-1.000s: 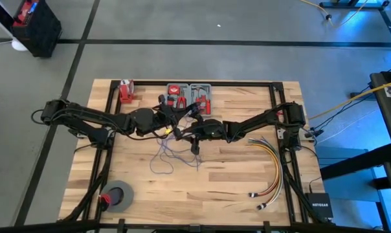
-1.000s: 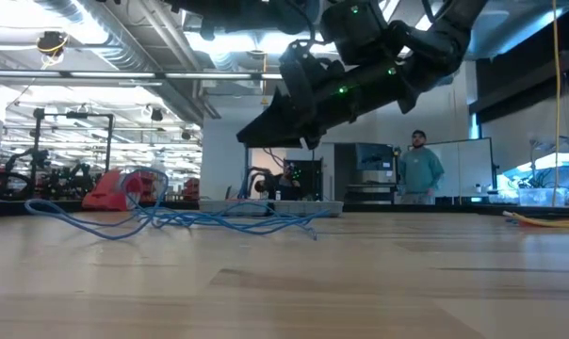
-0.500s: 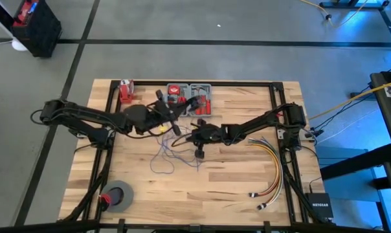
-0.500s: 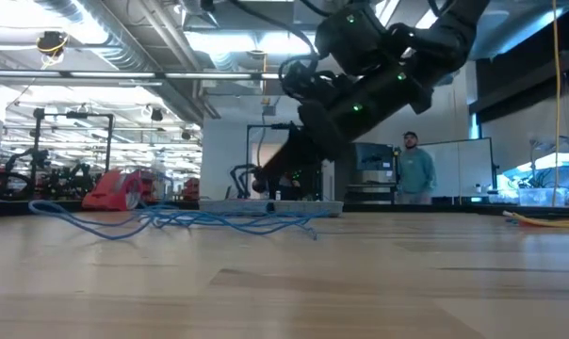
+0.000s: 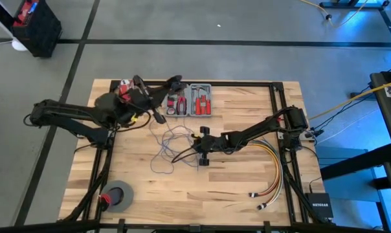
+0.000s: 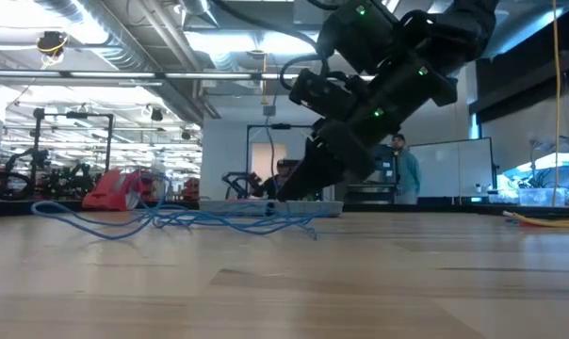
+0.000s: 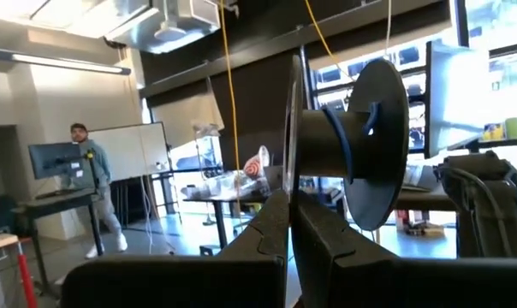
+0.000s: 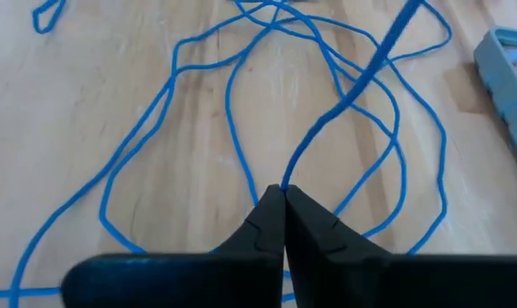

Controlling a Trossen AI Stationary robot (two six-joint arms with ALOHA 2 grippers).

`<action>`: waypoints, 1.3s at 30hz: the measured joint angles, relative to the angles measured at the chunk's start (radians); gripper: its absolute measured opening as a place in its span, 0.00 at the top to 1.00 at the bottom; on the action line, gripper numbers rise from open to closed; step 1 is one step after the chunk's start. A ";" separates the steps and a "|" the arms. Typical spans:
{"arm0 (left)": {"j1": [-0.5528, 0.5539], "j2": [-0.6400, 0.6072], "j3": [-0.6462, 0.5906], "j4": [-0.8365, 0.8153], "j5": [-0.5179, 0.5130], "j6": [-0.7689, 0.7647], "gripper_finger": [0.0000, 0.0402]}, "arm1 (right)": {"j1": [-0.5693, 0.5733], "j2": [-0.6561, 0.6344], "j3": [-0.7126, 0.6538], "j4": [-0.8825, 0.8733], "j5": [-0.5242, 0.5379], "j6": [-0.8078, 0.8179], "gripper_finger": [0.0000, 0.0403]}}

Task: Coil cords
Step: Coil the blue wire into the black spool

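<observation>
Bench [image 5: 234, 181]: pale wood planks, visible grain, smooth satin finish, soft sheen in low view. Cords [image 8: 233, 111]: thin blue plastic-looking jacket, smooth, slightly glossy. Right tool [image 8: 283, 198]: dark matt plastic fingers, closed on one cord strand. Left tool [image 7: 291, 205]: same dark matt fingers pinching flange of spool [image 7: 361, 141], grey, matt, plastic-looking, blue cord wound on core. Tray [image 5: 190, 100]: grey plastic, red-handled tools inside. Tape roll [image 5: 118, 196]: dull grey. Floor [image 5: 215, 58]: smooth grey concrete.

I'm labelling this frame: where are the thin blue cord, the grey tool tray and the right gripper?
Thin blue cord [image 8: 228, 107]: right wrist view, a loop lying on the wood.
Grey tool tray [image 5: 202, 87]: high view, its far rim.
Right gripper [image 8: 283, 192]: right wrist view, fingertips pinching the cord.
</observation>
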 joint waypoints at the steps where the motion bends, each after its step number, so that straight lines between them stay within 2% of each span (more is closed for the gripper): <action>1: 0.000 -0.003 0.000 -0.011 0.000 0.000 1.00 | 0.000 0.000 0.000 -0.001 0.000 0.008 0.97; 6: 0.000 0.005 0.000 -0.077 0.000 -0.024 1.00 | 0.000 -0.038 -0.002 -0.043 0.003 0.027 0.84; 12: 0.000 0.013 0.000 -0.131 0.001 -0.040 1.00 | 0.000 -0.241 -0.001 -0.272 -0.059 0.032 0.65; 17: 0.000 0.013 -0.003 -0.150 0.001 -0.058 1.00 | 0.000 -0.441 -0.001 -0.520 -0.068 0.056 0.58; 20: 0.000 0.019 -0.036 -0.153 0.001 -0.087 1.00 | 0.000 -0.519 -0.011 -0.592 -0.039 0.056 0.57; 22: 0.000 0.029 -0.068 -0.150 0.001 -0.112 1.00 | 0.000 -0.550 -0.048 -0.546 -0.002 0.053 0.57; 25: 0.000 0.054 -0.126 -0.084 0.001 -0.135 1.00 | -0.001 -0.555 -0.134 -0.359 0.053 0.024 0.57; 30: 0.001 0.128 -0.214 0.166 0.001 -0.135 1.00 | -0.002 -0.483 -0.298 0.170 0.139 -0.071 0.57; 33: 0.008 0.176 -0.219 0.248 0.002 -0.116 1.00 | -0.002 -0.415 -0.333 0.398 0.162 -0.123 0.57; 35: 0.009 0.192 -0.219 0.275 0.000 -0.100 1.00 | -0.009 -0.376 -0.329 0.468 0.161 -0.164 0.57; 39: 0.005 0.192 -0.218 0.291 -0.018 -0.084 1.00 | -0.033 -0.319 -0.301 0.474 0.201 -0.169 0.57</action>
